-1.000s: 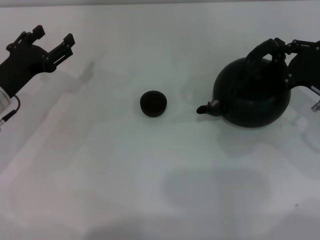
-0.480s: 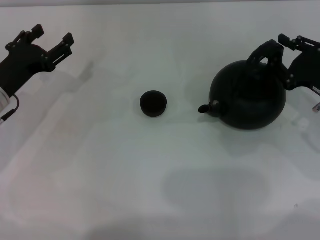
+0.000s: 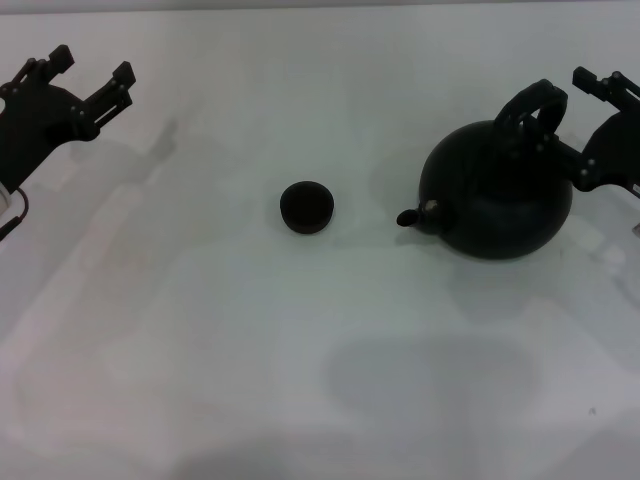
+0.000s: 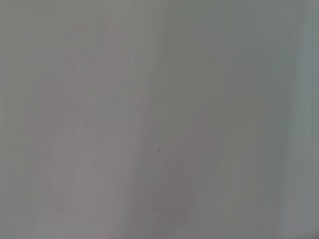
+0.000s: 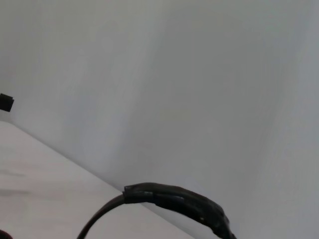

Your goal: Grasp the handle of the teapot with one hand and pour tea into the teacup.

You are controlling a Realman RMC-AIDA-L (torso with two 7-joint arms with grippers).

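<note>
The large matte-black teapot (image 3: pixel 497 200) stands on the white table at the right, its spout (image 3: pixel 410 216) pointing left toward the teacup (image 3: pixel 306 207), a small dark round cup near the middle. The black arched handle (image 3: pixel 530 103) rises over the pot and also shows in the right wrist view (image 5: pixel 179 203). My right gripper (image 3: pixel 583 122) is open just to the right of the handle, with no hold on it. My left gripper (image 3: pixel 88 70) is open and empty at the far left back, well away from the cup.
The white table (image 3: pixel 300 350) runs across the whole head view, with a soft shadow (image 3: pixel 430 375) at the front. The left wrist view shows only blank white surface. A small dark piece (image 5: pixel 6 102) shows at the edge of the right wrist view.
My right gripper has let go of the handle and drawn back to the right. The teapot has shifted a little left and now stands free. My left gripper has drifted slightly left.
</note>
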